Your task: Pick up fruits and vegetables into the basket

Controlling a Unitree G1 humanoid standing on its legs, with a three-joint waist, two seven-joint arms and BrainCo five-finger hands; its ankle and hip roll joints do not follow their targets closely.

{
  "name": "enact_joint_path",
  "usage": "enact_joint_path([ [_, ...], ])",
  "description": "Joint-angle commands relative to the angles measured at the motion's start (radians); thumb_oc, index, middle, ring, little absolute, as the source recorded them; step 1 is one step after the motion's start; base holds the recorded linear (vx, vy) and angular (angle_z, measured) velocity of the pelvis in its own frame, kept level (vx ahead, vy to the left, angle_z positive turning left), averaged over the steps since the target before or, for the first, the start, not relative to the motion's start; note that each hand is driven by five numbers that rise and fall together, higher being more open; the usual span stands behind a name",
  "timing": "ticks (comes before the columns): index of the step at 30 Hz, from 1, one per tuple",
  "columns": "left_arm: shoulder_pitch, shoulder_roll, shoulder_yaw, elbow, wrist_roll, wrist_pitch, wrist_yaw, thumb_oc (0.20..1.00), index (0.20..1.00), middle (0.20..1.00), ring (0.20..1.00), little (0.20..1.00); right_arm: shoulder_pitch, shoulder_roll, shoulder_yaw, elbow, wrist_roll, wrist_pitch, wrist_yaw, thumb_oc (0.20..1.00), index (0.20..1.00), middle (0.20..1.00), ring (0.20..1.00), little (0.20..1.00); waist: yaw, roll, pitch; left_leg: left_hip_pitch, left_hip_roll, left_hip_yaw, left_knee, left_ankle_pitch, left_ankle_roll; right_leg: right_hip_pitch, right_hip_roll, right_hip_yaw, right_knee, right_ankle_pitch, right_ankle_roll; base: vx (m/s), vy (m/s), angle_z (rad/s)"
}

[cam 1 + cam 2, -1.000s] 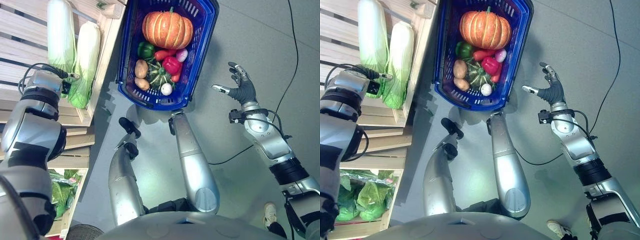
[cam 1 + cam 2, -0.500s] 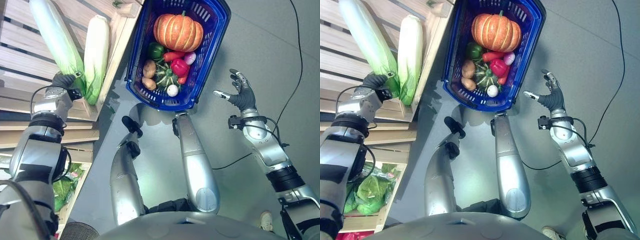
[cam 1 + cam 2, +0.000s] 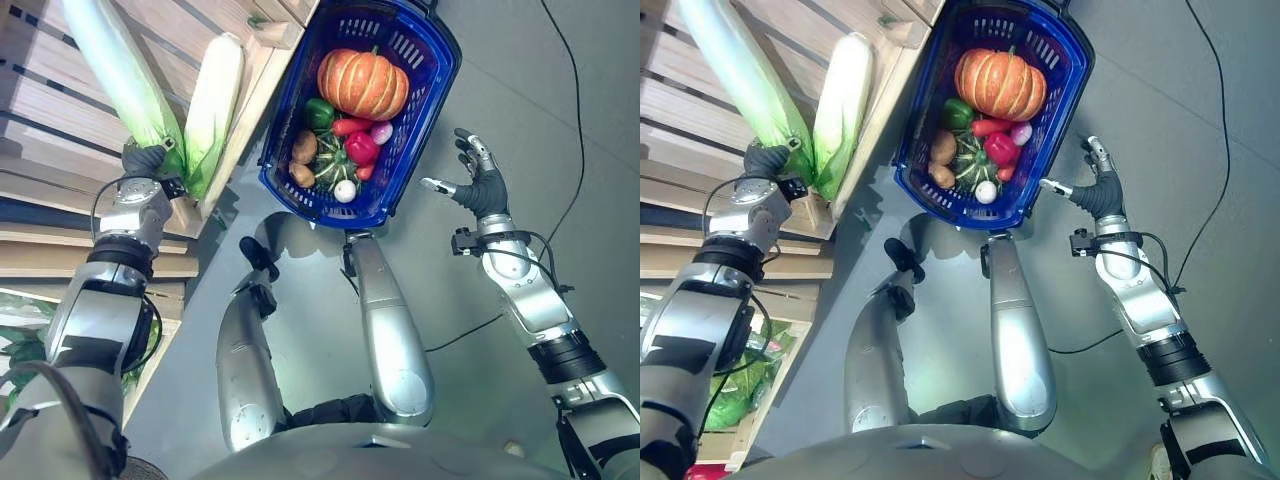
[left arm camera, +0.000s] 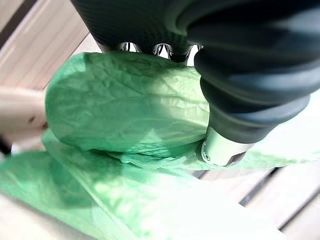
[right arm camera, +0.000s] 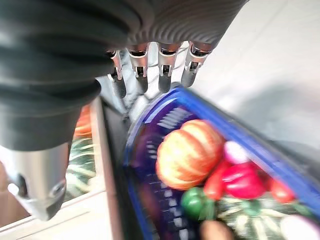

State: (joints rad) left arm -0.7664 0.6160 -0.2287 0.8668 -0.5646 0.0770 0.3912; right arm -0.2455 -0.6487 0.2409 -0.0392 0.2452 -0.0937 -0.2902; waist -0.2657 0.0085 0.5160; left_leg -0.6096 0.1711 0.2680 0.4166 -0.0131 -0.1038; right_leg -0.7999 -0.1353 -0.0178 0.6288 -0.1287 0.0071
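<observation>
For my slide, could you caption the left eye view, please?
Left hand grips a cabbage on the shelf; right hand open beside the basket.

Bare grey floor (image 3: pixel 520 90) lies open right of the blue plastic basket (image 3: pixel 425 110); the big orange pumpkin (image 3: pixel 362 84) fills its far end, wooden shelf edge (image 3: pixel 262 85) crowding left.

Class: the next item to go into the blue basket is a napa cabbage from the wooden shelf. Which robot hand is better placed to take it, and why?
The left robot hand: it is already at the green end of a napa cabbage on the wooden shelf. The right robot hand hangs open on the far side of the blue basket.
</observation>
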Motion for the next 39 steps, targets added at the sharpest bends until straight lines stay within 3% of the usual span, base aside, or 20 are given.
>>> enact_joint_path([
  [1, 0.050, 0.023, 0.020, -0.072, 0.142, -0.077, 0.050, 0.200, 0.200, 0.200, 0.200, 0.200, 0.003, -0.040, -0.066, -0.087, -0.021, -0.097, 0.050, 1.000, 1.000, 1.000, 1.000, 1.000, 0.012, -0.002, 0.004, -0.002, -0.016, 0.023, 0.077, -0.080, 0.014, 0.059, -0.004, -0.022, -0.058, -0.021, 0.050, -0.03, -0.032, 0.07],
  [8, 0.111, 0.087, 0.004, -0.197, 0.315, -0.132, 0.049, 0.200, 0.200, 0.200, 0.200, 0.200, -0.061, -0.087, -0.087, -0.141, 0.014, -0.123, 0.159, 1.000, 1.000, 1.000, 1.000, 1.000, 0.063, 0.004, 0.004, 0.047, -0.027, 0.004, 0.053, -0.079, 0.017, 0.128, -0.025, -0.059, -0.090, -0.015, 0.057, -0.03, -0.053, 0.10],
  [14, 0.165, 0.157, 0.010, -0.365, 0.403, -0.180, -0.002, 0.200, 0.200, 0.200, 0.200, 0.200, -0.168, -0.103, -0.075, -0.176, 0.195, -0.037, 0.248, 1.000, 1.000, 1.000, 1.000, 1.000, 0.118, 0.010, 0.004, 0.083, -0.038, -0.019, 0.053, -0.089, 0.025, 0.179, -0.040, -0.088, -0.097, -0.015, 0.058, -0.01, -0.068, 0.15],
  [16, 0.180, 0.162, 0.016, -0.429, 0.431, -0.201, -0.017, 0.200, 0.200, 0.200, 0.200, 0.200, -0.211, -0.077, -0.069, -0.183, 0.301, 0.003, 0.277, 1.000, 1.000, 1.000, 1.000, 1.000, 0.136, 0.013, 0.004, 0.080, -0.041, -0.014, 0.043, -0.063, 0.038, 0.183, -0.045, -0.103, -0.113, 0.014, 0.048, -0.08, -0.072, 0.15],
  [23, 0.205, 0.123, -0.003, -0.607, 0.490, -0.241, -0.057, 0.200, 0.200, 0.200, 0.200, 0.200, -0.315, 0.130, -0.009, -0.212, 0.623, 0.078, 0.344, 1.000, 1.000, 1.000, 1.000, 1.000, 0.195, 0.015, 0.004, 0.108, -0.056, -0.038, 0.049, -0.073, 0.052, 0.232, -0.056, -0.130, -0.118, 0.017, 0.046, -0.02, -0.089, 0.10],
  [31, 0.194, 0.064, -0.086, -0.686, 0.606, -0.311, -0.056, 0.200, 0.200, 0.200, 0.200, 0.200, -0.358, 0.313, 0.080, -0.146, 0.860, 0.075, 0.307, 1.000, 1.000, 1.000, 1.000, 1.000, 0.248, 0.006, 0.004, 0.146, -0.066, -0.056, 0.040, -0.070, 0.064, 0.291, -0.064, -0.166, -0.137, 0.030, 0.052, -0.01, -0.089, 0.12],
  [39, 0.159, 0.040, -0.182, -0.703, 0.666, -0.300, -0.060, 0.200, 0.200, 0.200, 0.200, 0.200, -0.386, 0.369, 0.127, -0.049, 0.841, 0.022, 0.193, 1.000, 1.000, 1.000, 1.000, 1.000, 0.268, -0.011, 0.004, 0.168, -0.072, -0.068, 0.035, -0.068, 0.070, 0.325, -0.063, -0.185, -0.153, 0.043, 0.057, 0.00, -0.062, 0.15],
])
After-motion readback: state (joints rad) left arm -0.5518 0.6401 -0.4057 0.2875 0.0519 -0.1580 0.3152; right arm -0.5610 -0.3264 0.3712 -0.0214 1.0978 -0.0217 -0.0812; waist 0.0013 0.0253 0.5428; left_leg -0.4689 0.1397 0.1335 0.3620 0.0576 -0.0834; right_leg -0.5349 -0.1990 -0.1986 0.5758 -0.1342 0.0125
